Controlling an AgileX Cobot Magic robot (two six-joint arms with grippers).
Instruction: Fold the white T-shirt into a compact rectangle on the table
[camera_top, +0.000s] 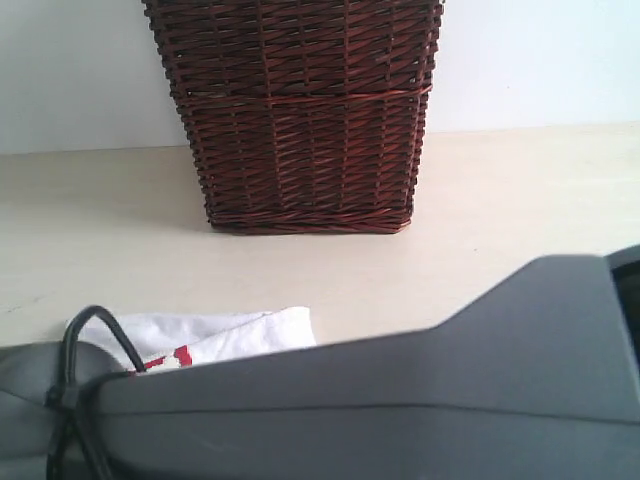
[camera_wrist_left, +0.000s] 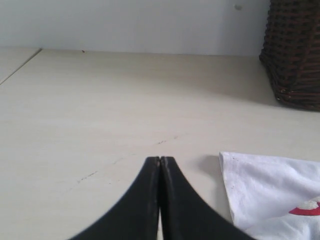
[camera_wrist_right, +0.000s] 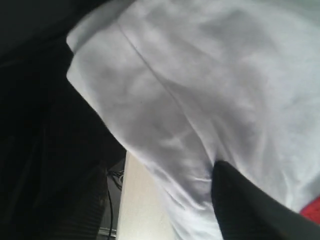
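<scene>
Though the table (camera_top: 520, 230) holds the white T-shirt (camera_top: 250, 335) seemingly mid-fold, the left gripper (camera_wrist_left: 160, 167) sits pressed together, empty, beside its corner; the right gripper (camera_wrist_right: 227, 182) touches cloth, grip impossible to tell; the next move likely needs a firm edge hold.

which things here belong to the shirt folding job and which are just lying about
Belongs to the job: white cotton T-shirt with red-outlined lettering; pale beige flat tabletop under it; black left hand, shut, beside the shirt.
Just lying about: dark brown woven wicker basket standing on the tabletop.
</scene>
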